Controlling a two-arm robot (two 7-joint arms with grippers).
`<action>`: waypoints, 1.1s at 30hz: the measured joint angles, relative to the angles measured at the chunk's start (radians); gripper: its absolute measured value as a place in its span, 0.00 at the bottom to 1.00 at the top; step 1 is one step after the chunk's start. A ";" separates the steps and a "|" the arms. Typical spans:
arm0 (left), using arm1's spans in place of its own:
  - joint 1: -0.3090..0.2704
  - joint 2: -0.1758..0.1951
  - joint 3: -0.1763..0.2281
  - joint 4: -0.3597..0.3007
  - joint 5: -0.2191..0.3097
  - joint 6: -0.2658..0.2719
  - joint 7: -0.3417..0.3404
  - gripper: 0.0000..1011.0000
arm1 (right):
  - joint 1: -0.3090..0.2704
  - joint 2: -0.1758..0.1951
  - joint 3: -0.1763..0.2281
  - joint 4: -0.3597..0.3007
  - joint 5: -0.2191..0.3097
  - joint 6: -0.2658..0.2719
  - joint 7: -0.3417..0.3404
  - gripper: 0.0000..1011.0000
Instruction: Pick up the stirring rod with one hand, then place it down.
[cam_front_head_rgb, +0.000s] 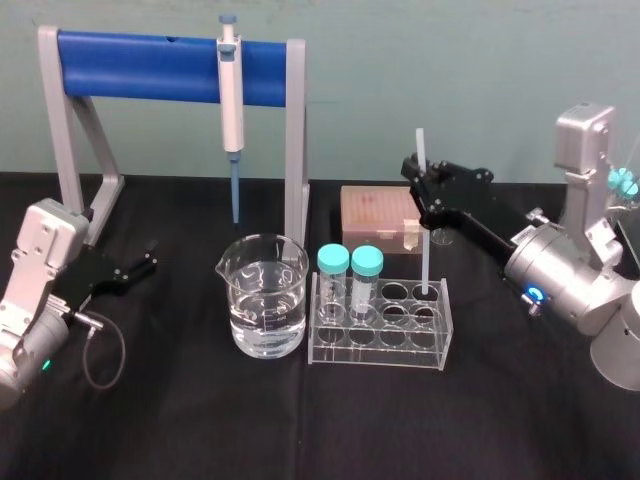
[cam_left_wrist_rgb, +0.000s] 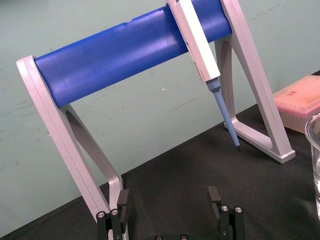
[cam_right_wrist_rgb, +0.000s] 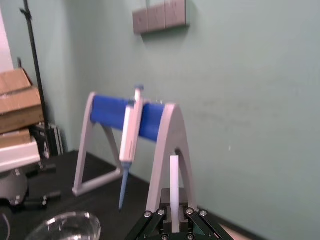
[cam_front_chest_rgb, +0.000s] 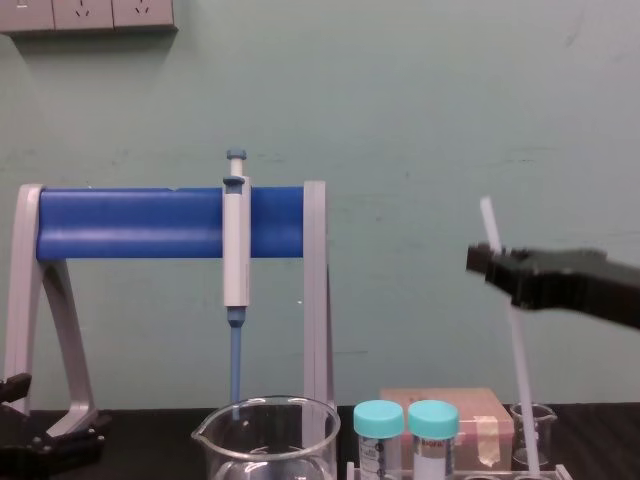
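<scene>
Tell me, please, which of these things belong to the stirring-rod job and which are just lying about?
Belonging: stirring rod; right gripper, shut on it; clear rack, holding the rod's lower end.
Lying about: beaker; two capped vials; pipette on the blue stand; pink box; left gripper, parked open on the left.
</scene>
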 joint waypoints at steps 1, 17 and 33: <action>0.000 0.000 0.000 0.000 0.000 0.000 0.000 0.99 | -0.003 0.002 0.005 -0.010 0.000 -0.008 0.001 0.07; 0.000 0.000 0.000 0.000 0.000 0.000 0.000 0.99 | -0.047 0.031 0.086 -0.143 0.009 -0.067 0.007 0.07; 0.000 0.000 0.000 0.000 0.000 0.000 0.000 0.99 | -0.073 0.076 0.096 -0.164 0.022 -0.054 0.049 0.07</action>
